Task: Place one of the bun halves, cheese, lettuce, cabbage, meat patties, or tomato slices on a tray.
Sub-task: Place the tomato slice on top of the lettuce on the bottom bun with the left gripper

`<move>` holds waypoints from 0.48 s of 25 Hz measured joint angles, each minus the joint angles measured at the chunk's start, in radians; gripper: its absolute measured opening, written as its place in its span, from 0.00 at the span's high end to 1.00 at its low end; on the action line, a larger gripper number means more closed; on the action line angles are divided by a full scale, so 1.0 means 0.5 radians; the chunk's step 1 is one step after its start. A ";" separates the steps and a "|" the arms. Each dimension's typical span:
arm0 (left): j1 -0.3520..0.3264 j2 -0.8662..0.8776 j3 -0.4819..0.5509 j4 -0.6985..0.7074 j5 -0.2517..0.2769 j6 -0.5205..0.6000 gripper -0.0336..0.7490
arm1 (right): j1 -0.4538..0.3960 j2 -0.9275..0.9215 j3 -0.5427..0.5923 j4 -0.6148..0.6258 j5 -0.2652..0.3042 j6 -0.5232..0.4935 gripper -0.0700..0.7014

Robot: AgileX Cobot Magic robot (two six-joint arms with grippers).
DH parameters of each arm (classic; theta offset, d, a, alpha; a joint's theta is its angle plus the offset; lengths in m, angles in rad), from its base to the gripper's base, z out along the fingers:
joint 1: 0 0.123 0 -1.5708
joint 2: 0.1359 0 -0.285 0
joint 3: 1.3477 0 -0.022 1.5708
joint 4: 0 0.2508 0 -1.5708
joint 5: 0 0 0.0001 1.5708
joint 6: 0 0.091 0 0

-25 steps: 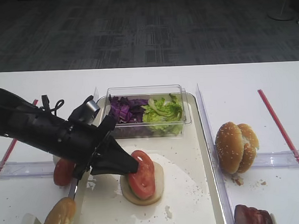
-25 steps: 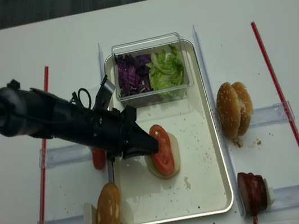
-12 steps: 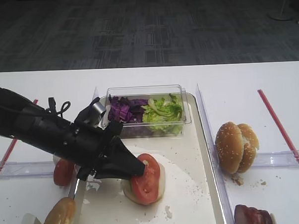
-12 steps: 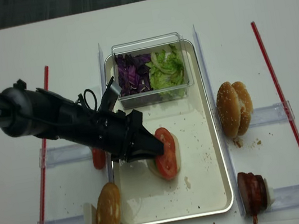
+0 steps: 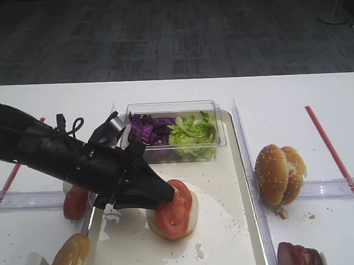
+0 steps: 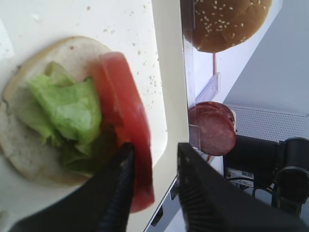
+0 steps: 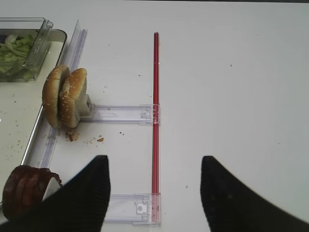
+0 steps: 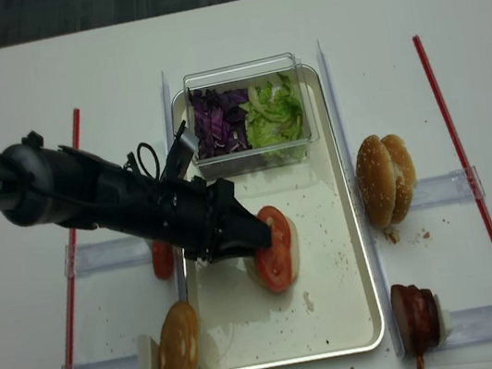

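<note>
Tomato slice [image 5: 172, 208] now flatter on bun base [image 5: 191, 209]

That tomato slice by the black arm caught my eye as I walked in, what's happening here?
The left gripper is laying a tomato slice on a bun base topped with lettuce, on the tray. Its fingers straddle the slice, which leans tilted on the base; whether they grip it I cannot tell. The right gripper hangs open over the table, beside a stack of bun halves and the meat patties.
</note>
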 joint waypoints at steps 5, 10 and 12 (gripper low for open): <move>0.000 0.000 0.000 0.000 0.000 0.001 0.48 | 0.000 0.000 0.000 0.000 0.000 0.000 0.33; 0.000 0.000 0.000 -0.001 0.000 0.005 0.40 | 0.000 0.000 0.000 0.000 0.000 0.000 0.33; 0.000 0.000 0.000 -0.001 0.007 0.018 0.37 | 0.000 0.000 0.000 0.000 0.000 0.000 0.33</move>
